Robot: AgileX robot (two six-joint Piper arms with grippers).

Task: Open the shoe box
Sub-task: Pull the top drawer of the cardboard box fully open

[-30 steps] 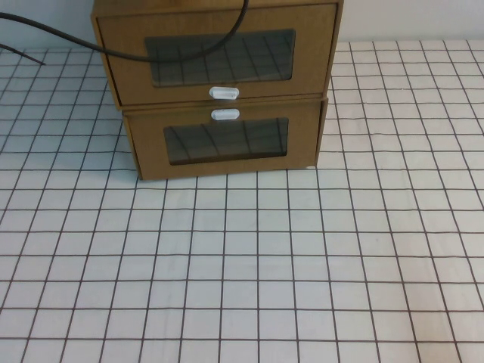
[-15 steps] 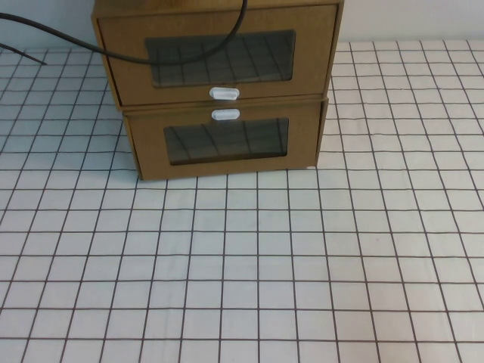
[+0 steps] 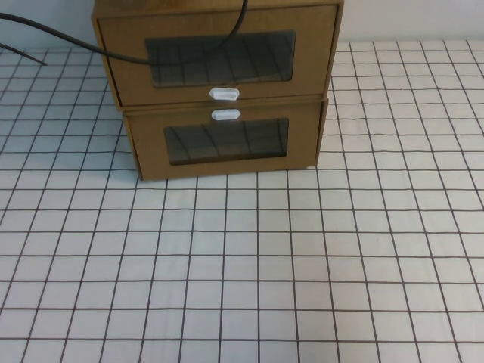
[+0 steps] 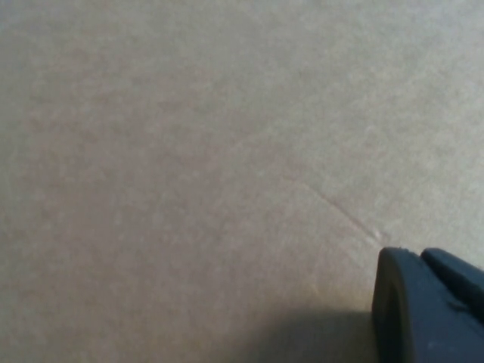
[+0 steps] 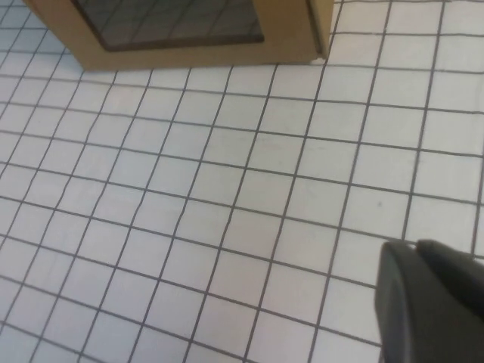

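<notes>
At the far centre-left of the gridded table (image 3: 318,272), upper shoe box (image 3: 218,57) sits stacked on lower shoe box (image 3: 225,140), both shut. A black cable (image 3: 113,51) crosses the upper one. The left gripper (image 4: 431,310) is close against plain cardboard; can't tell its state. The right gripper (image 5: 431,302) is closed, empty, over the table near the lower box.

White grid-lined table (image 3: 318,257), brown windowed shoe box (image 3: 225,144) standing toward its far side

Only the black cable (image 3: 113,54) draped across the upper shoe box (image 3: 125,79) has shifted slightly.
</notes>
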